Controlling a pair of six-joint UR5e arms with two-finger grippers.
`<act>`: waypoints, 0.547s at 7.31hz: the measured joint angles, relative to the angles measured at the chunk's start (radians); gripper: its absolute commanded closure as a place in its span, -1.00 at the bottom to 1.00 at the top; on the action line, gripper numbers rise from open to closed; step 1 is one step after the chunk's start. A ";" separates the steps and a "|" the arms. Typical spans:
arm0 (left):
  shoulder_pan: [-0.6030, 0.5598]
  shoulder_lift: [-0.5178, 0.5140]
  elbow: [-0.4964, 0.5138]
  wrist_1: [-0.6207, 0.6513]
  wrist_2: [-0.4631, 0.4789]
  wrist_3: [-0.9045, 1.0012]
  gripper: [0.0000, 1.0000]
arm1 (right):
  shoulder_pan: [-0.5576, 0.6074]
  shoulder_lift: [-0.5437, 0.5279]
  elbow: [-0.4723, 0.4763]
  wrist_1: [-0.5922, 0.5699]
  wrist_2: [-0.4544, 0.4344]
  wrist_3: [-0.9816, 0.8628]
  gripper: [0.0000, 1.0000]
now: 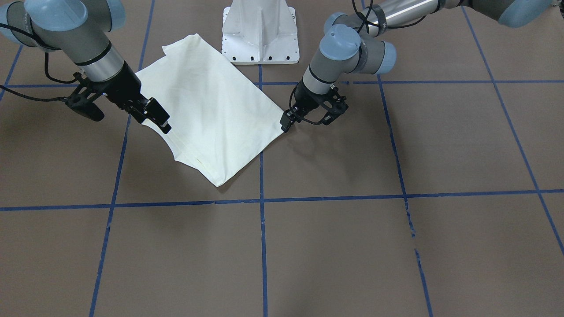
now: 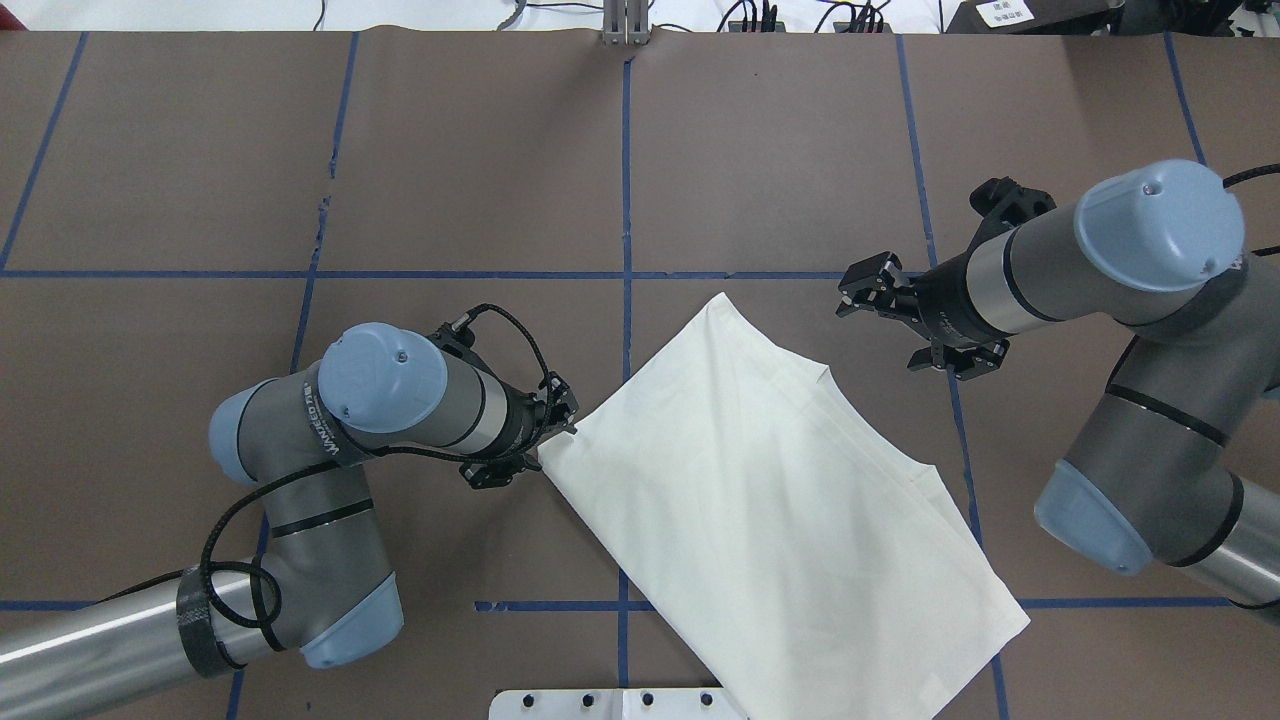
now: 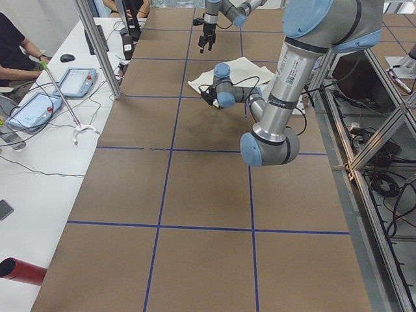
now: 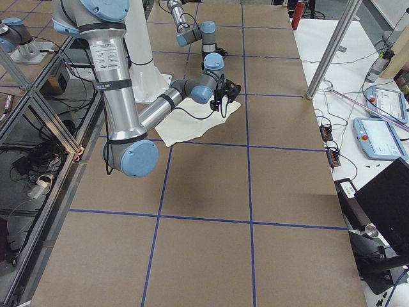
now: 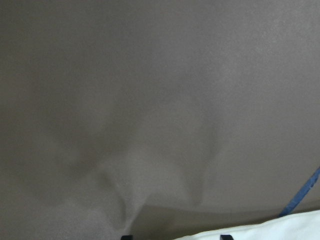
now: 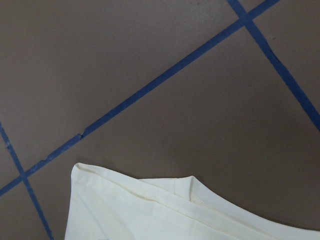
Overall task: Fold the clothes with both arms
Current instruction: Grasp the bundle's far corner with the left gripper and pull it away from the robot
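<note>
The clothes are one cream shirt (image 1: 211, 110) (image 2: 770, 480), folded into a rectangle that lies flat and diagonal on the brown table, plain side up. My left gripper (image 1: 285, 125) (image 2: 560, 430) is low at one corner of the shirt. In the left wrist view its two tips show apart at the bottom edge, with the shirt's edge (image 5: 280, 230) reaching between them, so it is open. My right gripper (image 1: 158, 118) (image 2: 865, 295) hovers open above the opposite hemmed edge (image 6: 150, 200), holding nothing.
The white pedestal base (image 1: 261, 33) stands just behind the shirt, close to its rear corner. Blue tape lines (image 1: 262, 200) grid the table. A side bench with tablets (image 3: 75, 81) and a seated person (image 3: 16, 45) runs along the table's far side.
</note>
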 measured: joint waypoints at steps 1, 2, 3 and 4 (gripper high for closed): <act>0.009 0.004 0.000 0.001 0.001 0.000 0.99 | 0.000 0.008 -0.007 0.000 -0.001 0.000 -1.00; 0.014 0.007 0.000 0.002 0.002 0.002 1.00 | -0.001 0.017 -0.014 0.000 -0.001 0.002 -1.00; 0.011 0.007 -0.002 0.003 0.001 0.009 1.00 | -0.002 0.027 -0.022 0.000 -0.002 0.004 -1.00; -0.011 0.006 -0.006 0.004 0.000 0.038 1.00 | -0.002 0.034 -0.029 0.000 -0.003 0.006 -1.00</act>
